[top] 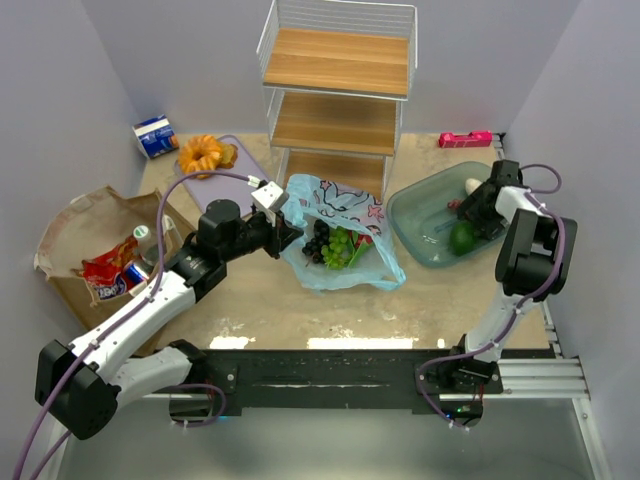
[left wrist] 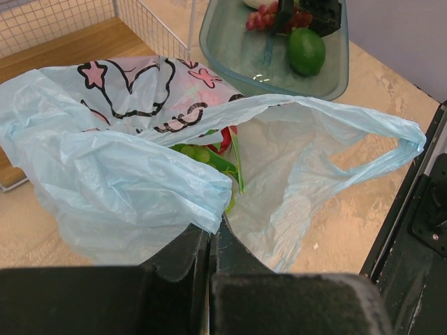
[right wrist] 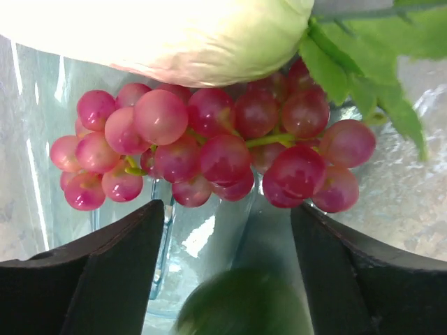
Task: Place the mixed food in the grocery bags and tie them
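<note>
- Two arms split the work. The right gripper hangs over the green bowl with its jaws spread and nothing between them.
- One bunch of red grapes lies at 12 o'clock from the fingertips in the right wrist view, just ahead of them.
- Its long axis runs from 9 to 3 o'clock, across the gap. The bunch looks wider than the opening, so a pinch at mid-bunch seems likelier than a full wrap.
- A pale oblong fruit touches the bunch on its 12 o'clock side, and a round green fruit sits at 6 o'clock.
- The left gripper is clamped on the rim of the light-blue plastic bag, propping its mouth open.
- In the top view the bag lies at 9 o'clock from the bowl. The right arm is far nearer the grapes, so the carry would run toward 9 o'clock.
</note>
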